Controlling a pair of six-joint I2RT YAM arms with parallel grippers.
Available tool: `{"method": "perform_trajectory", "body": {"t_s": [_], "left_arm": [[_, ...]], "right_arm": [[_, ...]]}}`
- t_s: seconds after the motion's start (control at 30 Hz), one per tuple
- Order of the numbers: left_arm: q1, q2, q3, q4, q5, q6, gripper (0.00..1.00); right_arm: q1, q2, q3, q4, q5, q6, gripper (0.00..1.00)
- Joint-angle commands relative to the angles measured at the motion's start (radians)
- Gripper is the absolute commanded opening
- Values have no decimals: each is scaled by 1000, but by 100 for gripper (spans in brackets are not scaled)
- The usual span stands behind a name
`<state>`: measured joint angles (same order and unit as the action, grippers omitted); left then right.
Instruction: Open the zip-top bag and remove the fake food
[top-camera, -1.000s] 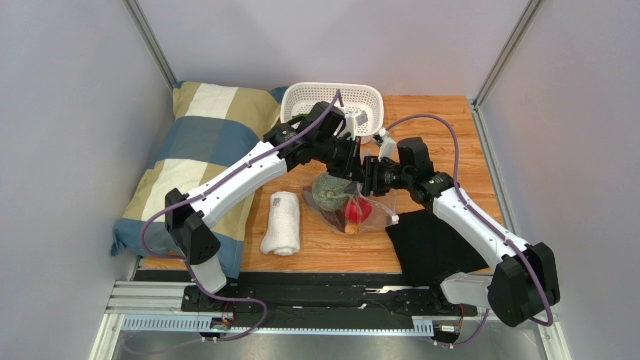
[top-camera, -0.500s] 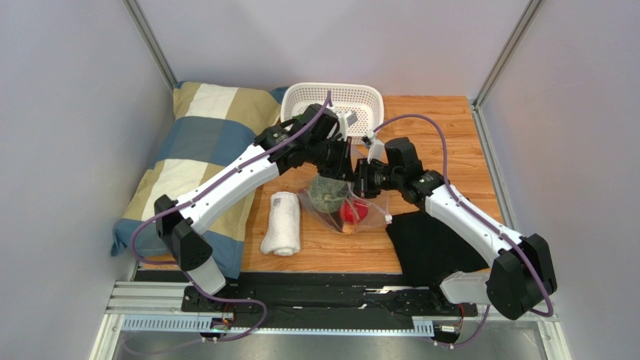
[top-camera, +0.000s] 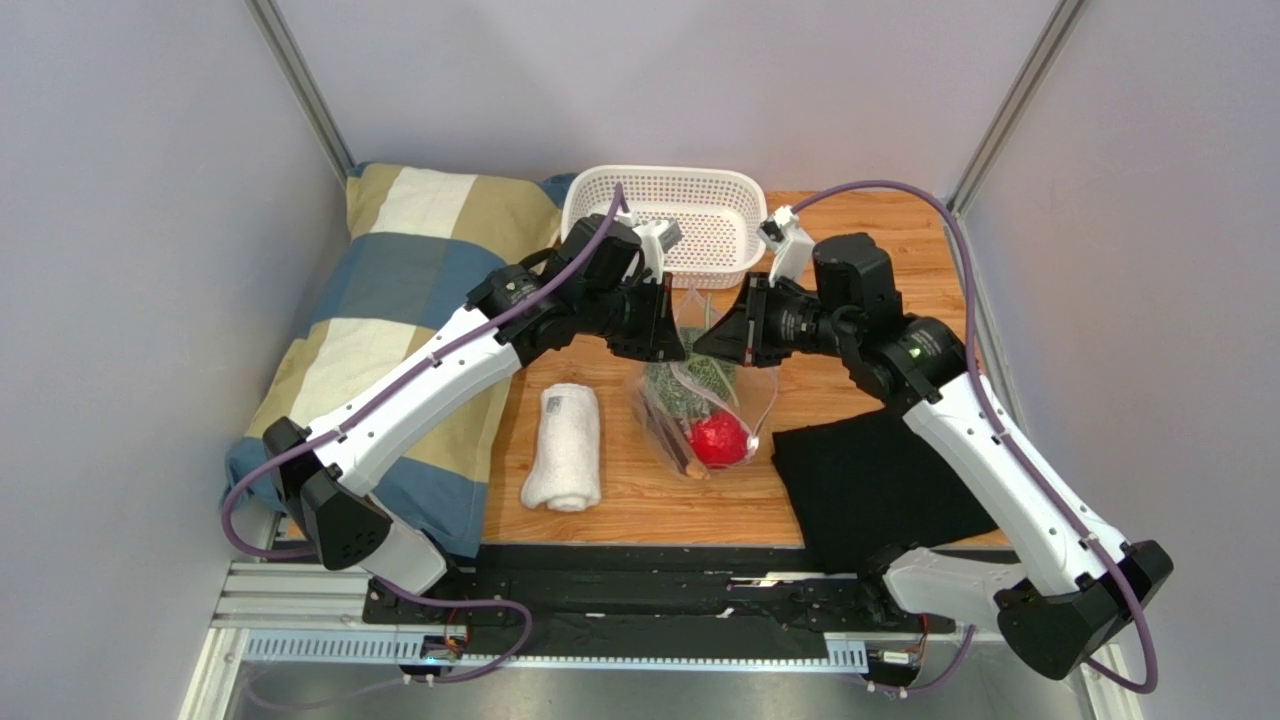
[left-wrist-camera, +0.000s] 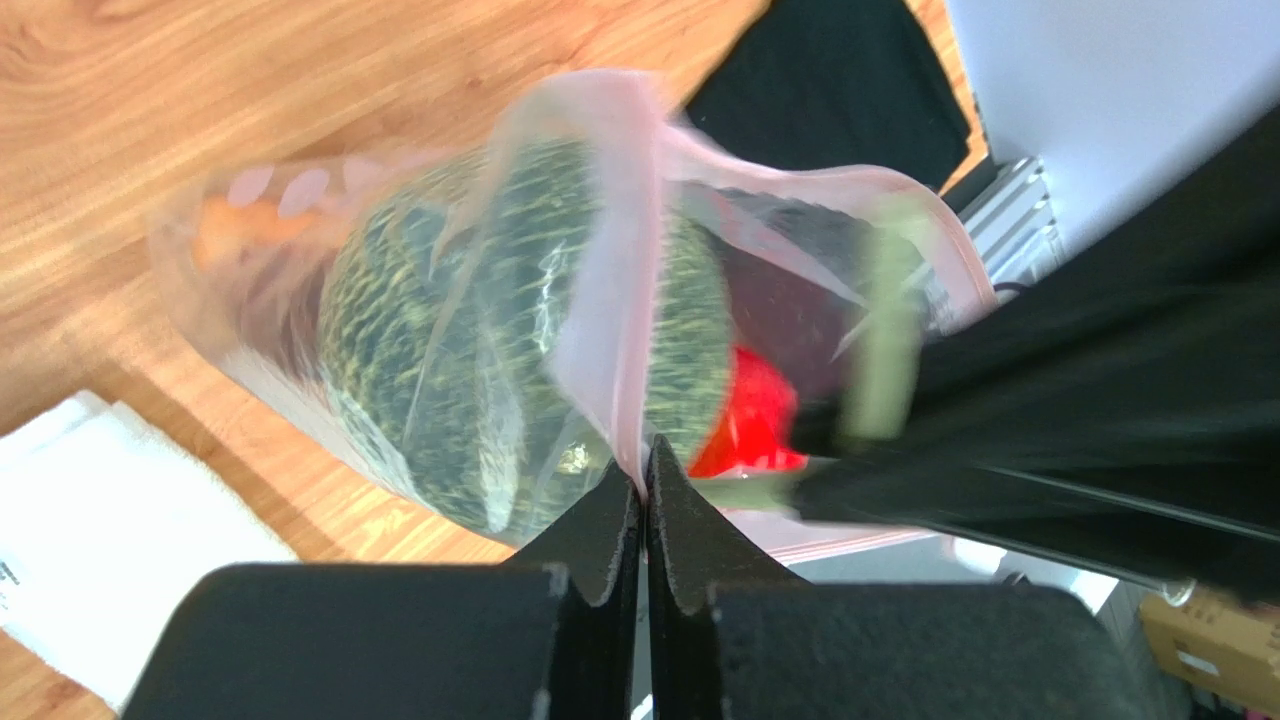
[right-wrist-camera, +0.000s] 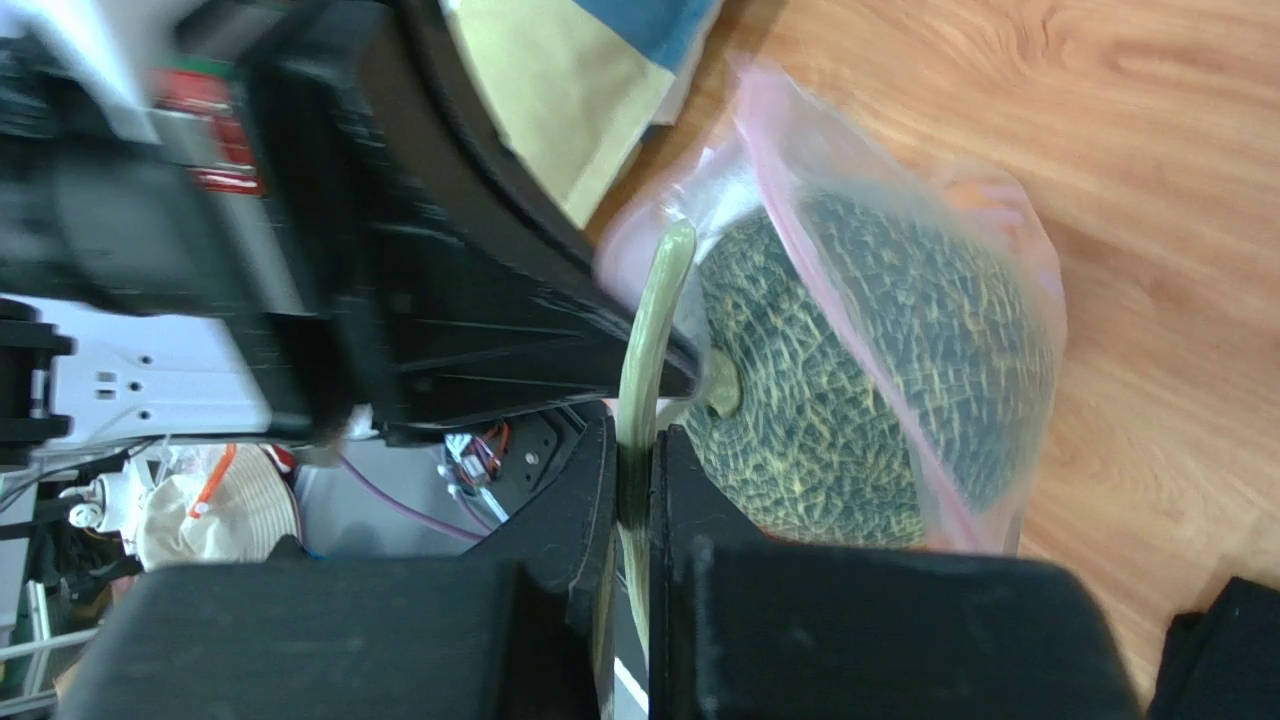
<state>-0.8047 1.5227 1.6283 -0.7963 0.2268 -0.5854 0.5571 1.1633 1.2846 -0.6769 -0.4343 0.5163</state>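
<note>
The left gripper (left-wrist-camera: 643, 477) is pinched tight on the pinkish strip of the zip-top bag (left-wrist-camera: 451, 345); the right gripper (right-wrist-camera: 634, 438) is clamped on what seems a pale green stem. The crinkly clear bag hangs below them over the wooden table (top-camera: 887, 240), holding a round, netted green vegetable (right-wrist-camera: 842, 375) and a glossy red tomato (top-camera: 718, 438).

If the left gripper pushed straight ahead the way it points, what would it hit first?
The left gripper pinches the zip-top bag by its rim; straight on, it would likely press the plastic into the round green vegetable inside, though depth is unclear.
</note>
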Motion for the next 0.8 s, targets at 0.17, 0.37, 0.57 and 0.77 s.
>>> {"method": "perform_trajectory", "body": {"t_s": [0.17,0.37,0.57,0.77], "left_arm": [[2,-70,-35,46,8,-2,0],[2,-76,-65,51,26,-8,0],[2,-107,-94,49,-20,-7,0],[13,-128,-117,22,-110,-22,0]], "right_arm": [[23,-5,47,-1,5,21,0],[24,-5,128,28,44,77,0],[24,53,280,-102,105,129,0],[24,45,298,-102,53,134,0]]}}
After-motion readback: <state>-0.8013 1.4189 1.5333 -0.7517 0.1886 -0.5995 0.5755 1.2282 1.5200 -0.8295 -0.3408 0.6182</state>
